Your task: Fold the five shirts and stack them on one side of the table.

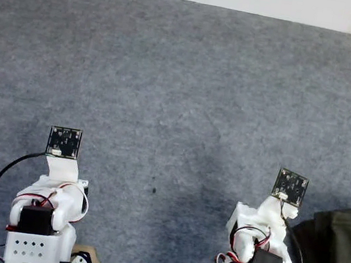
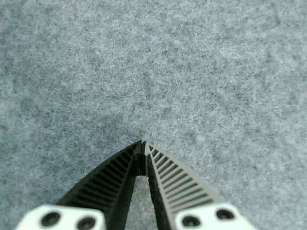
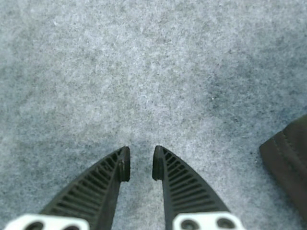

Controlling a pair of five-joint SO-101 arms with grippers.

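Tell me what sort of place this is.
Probably a robot test bench, not a home: a table covered in grey felt, a left arm and right arm mounted side by side at its edge, and a dark shirt lying beside the right arm.

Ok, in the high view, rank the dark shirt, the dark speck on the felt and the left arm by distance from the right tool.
From the right tool:
1. dark shirt, close by on its right, at the table's edge.
2. dark speck, mid-table, between the two arms.
3. left arm, farthest, on the opposite side.
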